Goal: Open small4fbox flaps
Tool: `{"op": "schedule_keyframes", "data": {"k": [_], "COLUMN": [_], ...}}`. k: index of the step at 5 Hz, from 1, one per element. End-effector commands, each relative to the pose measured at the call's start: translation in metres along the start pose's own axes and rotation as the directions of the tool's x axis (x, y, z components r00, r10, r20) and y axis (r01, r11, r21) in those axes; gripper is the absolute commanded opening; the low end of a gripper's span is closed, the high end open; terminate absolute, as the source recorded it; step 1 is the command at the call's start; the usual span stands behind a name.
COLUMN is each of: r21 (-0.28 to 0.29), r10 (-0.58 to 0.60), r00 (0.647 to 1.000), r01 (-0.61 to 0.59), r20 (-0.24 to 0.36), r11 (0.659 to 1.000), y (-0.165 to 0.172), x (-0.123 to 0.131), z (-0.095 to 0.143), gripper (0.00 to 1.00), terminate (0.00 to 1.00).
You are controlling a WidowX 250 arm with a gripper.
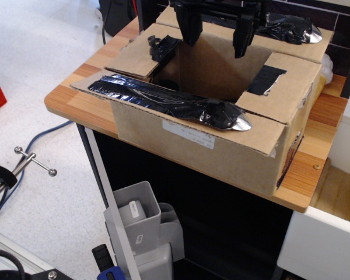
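The small4fbox (221, 146) is a brown cardboard box on a wooden table (76, 96), with a white label strip (188, 134) on its near long side. The two long flaps are folded outward, the two short flaps inward. The near long flap (163, 102) and far long flap (291, 29) carry crinkled glossy black tape. The left short flap (143, 55) and right short flap (280, 81) carry black tape patches. My gripper (217, 32) hangs over the far part of the box's open top, its two dark fingers (191, 26) apart and holding nothing.
A grey plastic bin (137, 216) stands on the floor below the table. A white unit (321, 245) is at the right. A metal stand (23, 157) and blue cable (44, 134) lie on the floor at left.
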State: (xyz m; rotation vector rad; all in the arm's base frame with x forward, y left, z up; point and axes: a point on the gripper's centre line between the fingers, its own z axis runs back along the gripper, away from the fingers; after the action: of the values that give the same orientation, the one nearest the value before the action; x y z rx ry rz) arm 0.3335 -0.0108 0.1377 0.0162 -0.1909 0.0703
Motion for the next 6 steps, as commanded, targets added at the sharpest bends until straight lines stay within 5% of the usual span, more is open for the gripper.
{"op": "schedule_keyframes", "data": {"k": [1, 6], "r21": [0.0, -0.008], "r10": [0.0, 0.021], "r00": [1.0, 1.0], "r01": [0.0, -0.021], "r20": [0.0, 0.012], "r11": [1.0, 1.0], "y": [0.0, -0.008], "x": [0.0, -0.011], "z": [0.0, -0.02], "gripper": [1.0, 1.0], "terminate": [0.0, 0.0]}}
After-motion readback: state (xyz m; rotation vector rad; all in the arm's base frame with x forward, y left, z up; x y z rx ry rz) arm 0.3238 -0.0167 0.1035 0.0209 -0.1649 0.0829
